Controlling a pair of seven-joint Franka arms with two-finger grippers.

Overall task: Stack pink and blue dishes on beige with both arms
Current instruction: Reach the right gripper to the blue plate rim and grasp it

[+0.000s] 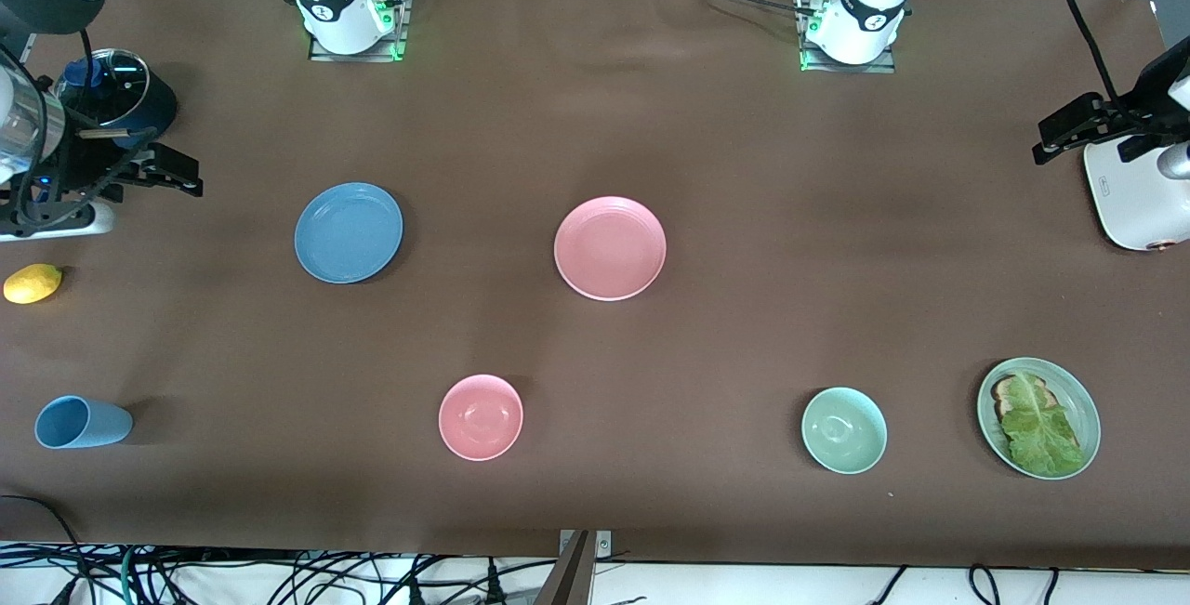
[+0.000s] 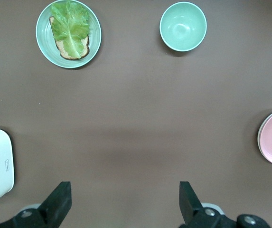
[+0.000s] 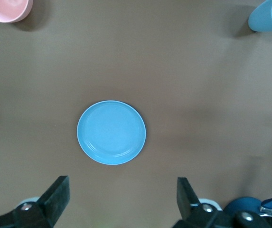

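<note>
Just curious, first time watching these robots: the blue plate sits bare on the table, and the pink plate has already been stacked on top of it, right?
Not quite. The blue plate does sit bare on the table, but the pink plate is not on it: it lies apart, beside it, toward the left arm's end. The front view shows this.

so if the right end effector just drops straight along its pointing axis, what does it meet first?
Probably bare table. The right end effector points down, fingers open, and the blue plate lies slightly ahead of that line, though depth is hard to judge.

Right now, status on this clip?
Left gripper and right gripper: jaws open, empty. Blue plate and pink plate apart, unstacked. No beige plate visible.
</note>
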